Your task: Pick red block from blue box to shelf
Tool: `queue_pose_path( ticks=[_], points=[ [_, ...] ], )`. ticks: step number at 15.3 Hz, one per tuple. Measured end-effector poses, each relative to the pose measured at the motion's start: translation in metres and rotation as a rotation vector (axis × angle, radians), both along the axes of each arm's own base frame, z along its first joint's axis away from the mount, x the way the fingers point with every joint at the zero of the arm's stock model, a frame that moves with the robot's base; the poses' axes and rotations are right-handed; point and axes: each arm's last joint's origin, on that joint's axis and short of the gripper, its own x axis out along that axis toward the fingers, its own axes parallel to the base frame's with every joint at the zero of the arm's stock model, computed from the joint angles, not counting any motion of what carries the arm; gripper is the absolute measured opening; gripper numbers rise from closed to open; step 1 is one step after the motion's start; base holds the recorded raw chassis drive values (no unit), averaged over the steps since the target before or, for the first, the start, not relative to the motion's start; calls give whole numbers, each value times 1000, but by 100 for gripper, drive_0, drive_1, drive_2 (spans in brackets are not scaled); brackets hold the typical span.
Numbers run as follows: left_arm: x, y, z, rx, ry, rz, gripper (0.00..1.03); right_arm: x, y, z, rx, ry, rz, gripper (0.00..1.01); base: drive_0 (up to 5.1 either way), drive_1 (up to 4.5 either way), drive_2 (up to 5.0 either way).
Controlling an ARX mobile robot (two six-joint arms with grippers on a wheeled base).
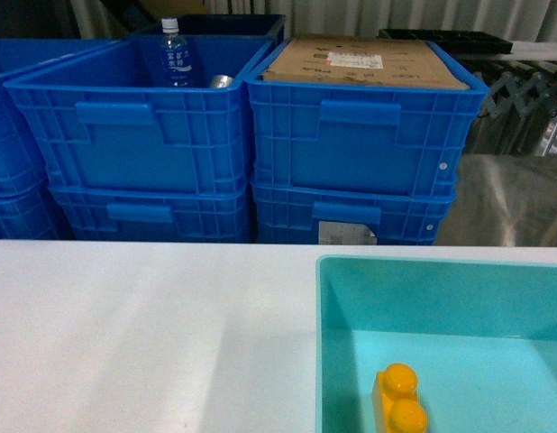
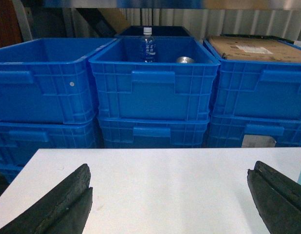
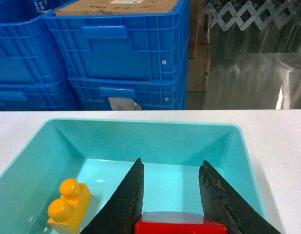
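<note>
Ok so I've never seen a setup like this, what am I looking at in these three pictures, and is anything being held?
This is a two-armed robot on wheels. One picture looks forward from its head; the other two look out from each wrist.

In front is a white table with a turquoise blue box on it. Behind stand stacked blue crates.

The right gripper is held up higher than the box, with the red block between its black fingers. It seems gripped, though contact is cut off. A yellow brick lies beside it.

The left gripper is open above the table, holding nothing.
</note>
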Motion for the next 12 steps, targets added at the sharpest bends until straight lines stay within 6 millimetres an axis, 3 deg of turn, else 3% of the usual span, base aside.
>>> queue_pose_path(
  ticks=[12],
  points=[
    [0, 0, 0, 0, 0, 0, 98, 3, 2, -2, -3, 15, 6, 28, 0, 0, 0]
  ],
)
